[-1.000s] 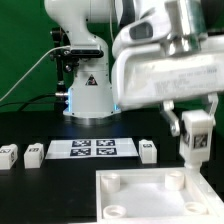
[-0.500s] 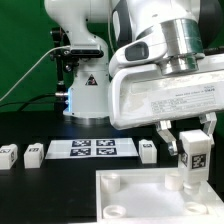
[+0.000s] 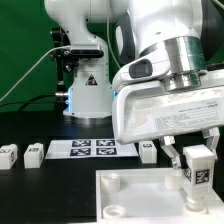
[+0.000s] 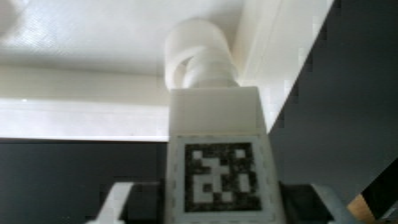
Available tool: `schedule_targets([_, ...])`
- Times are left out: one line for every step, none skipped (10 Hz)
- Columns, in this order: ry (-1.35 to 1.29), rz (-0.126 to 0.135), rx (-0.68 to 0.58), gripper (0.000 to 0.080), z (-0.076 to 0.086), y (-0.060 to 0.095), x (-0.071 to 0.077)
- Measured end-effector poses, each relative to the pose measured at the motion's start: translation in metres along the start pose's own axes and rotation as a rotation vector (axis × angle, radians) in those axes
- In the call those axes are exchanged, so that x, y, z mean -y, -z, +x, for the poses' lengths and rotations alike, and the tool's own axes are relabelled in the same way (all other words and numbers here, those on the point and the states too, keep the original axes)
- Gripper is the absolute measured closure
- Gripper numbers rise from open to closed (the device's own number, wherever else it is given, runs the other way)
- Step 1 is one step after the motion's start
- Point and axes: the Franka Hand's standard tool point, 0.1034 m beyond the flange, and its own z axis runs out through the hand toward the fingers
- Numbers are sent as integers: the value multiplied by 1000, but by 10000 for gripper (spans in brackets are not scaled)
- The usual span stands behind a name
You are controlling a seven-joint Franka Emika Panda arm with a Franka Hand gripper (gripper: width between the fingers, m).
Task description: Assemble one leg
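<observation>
My gripper (image 3: 196,168) is shut on a leg (image 3: 199,165), a small white post with a black-and-white tag on its face. It holds the leg upright over the near right corner of the large white panel (image 3: 135,195), low above a round socket. In the wrist view the leg (image 4: 217,140) runs between my fingers (image 4: 125,200) down to the corner socket (image 4: 199,55) of the panel (image 4: 89,50). Three more legs lie on the table: two at the exterior view's left (image 3: 9,154) (image 3: 33,153) and one (image 3: 149,151) right of the marker board.
The marker board (image 3: 91,149) lies flat behind the panel. The robot's base (image 3: 87,95) stands at the back in front of a green backdrop. A cable runs from the base toward the exterior view's left.
My gripper has come down with the leg, from well above the panel's near right corner to just over the socket there. The loose legs have not moved.
</observation>
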Motion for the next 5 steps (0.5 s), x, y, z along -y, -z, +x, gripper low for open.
schedule_targets([0,0,-2,508,-1,-2,0])
schedule_targets([-2,0,-2,508,-2,-5,-1])
schedule_targets([-2,0,1,508,-3,-7,-1])
schedule_targets([-2,0,-1,508,-4,-8,-1])
schedule_targets([-4,-2,-10,508,-5,-8,0])
